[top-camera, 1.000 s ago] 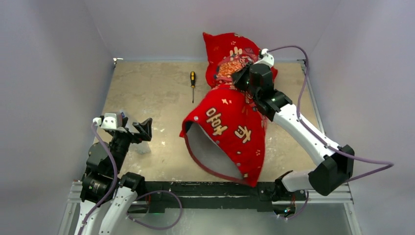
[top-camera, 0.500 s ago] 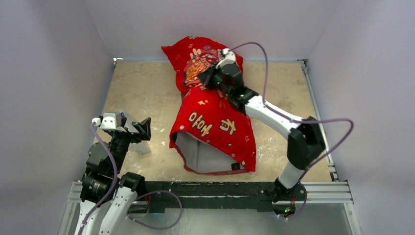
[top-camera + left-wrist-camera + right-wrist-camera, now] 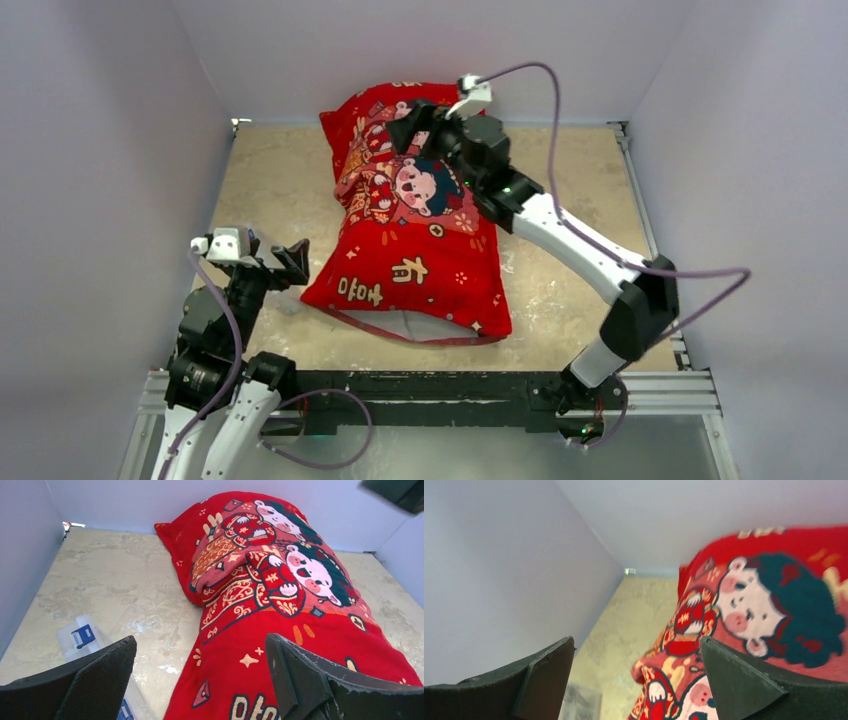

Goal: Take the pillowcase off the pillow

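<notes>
The red pillowcase (image 3: 410, 245) with its cartoon children lies flat across the middle of the table, still on the pillow. Only a pale strip of the pillow (image 3: 425, 326) shows, in the case's open mouth at the near edge. My right gripper (image 3: 413, 126) hovers open over the far end of the pillowcase (image 3: 744, 625), nothing between its fingers (image 3: 636, 642). Open as well, my left gripper (image 3: 290, 262) hovers at the near left, close to the case's left edge. The red fabric (image 3: 280, 595) fills much of the view ahead of its fingers (image 3: 200, 645).
A clear plastic box with a blue label (image 3: 82, 636) lies on the table under my left gripper (image 3: 285, 303). White walls close in the table on the left, back and right. Bare tabletop (image 3: 270, 180) shows left of the pillowcase and to its right (image 3: 570, 170).
My right gripper swung the bunched pillowcase and pillow leftward, then opened and let go. The bundle now lies flat, its picture side up, over where a screwdriver lay. The left arm has not moved.
</notes>
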You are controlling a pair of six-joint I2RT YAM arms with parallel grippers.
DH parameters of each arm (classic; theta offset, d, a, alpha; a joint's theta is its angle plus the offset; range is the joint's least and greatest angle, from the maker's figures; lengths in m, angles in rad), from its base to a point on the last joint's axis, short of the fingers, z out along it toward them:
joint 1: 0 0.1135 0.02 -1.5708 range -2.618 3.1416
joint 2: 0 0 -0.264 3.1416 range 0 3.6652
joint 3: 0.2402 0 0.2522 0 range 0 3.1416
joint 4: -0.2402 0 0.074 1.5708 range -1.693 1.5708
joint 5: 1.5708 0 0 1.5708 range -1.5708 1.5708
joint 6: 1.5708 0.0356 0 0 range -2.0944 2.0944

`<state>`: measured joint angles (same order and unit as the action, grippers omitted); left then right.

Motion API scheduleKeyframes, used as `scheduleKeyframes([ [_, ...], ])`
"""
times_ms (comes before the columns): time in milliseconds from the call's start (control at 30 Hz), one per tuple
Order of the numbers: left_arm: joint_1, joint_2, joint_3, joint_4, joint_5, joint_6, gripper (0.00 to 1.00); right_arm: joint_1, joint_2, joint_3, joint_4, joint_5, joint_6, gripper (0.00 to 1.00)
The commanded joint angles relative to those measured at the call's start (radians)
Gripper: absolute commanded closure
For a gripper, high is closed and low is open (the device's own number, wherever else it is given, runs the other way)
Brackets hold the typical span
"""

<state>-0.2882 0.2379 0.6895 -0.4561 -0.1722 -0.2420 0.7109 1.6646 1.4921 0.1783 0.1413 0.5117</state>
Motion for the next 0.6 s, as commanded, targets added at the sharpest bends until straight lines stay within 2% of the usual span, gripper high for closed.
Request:
scheduleKeyframes([
  [0, 0.004, 0.067, 0.006, 0.042, 0.026, 0.010, 0.01, -0.028, -0.139, -0.034, -0.117, 0.168, -0.003, 0.01],
  [100, 0.004, 0.142, 0.024, 0.031, 0.040, 0.005, 0.01, -0.073, -0.197, -0.118, -0.168, 0.172, 0.023, 0.01],
  [300, 0.003, 0.257, 0.044, 0.020, 0.150, -0.042, 0.01, -0.209, -0.330, -0.367, -0.140, 0.072, 0.056, 0.01],
  [567, 0.003, 0.461, 0.062, 0.089, 0.341, -0.197, 0.01, -0.223, -0.367, -0.619, -0.014, -0.084, 0.066, 0.01],
])
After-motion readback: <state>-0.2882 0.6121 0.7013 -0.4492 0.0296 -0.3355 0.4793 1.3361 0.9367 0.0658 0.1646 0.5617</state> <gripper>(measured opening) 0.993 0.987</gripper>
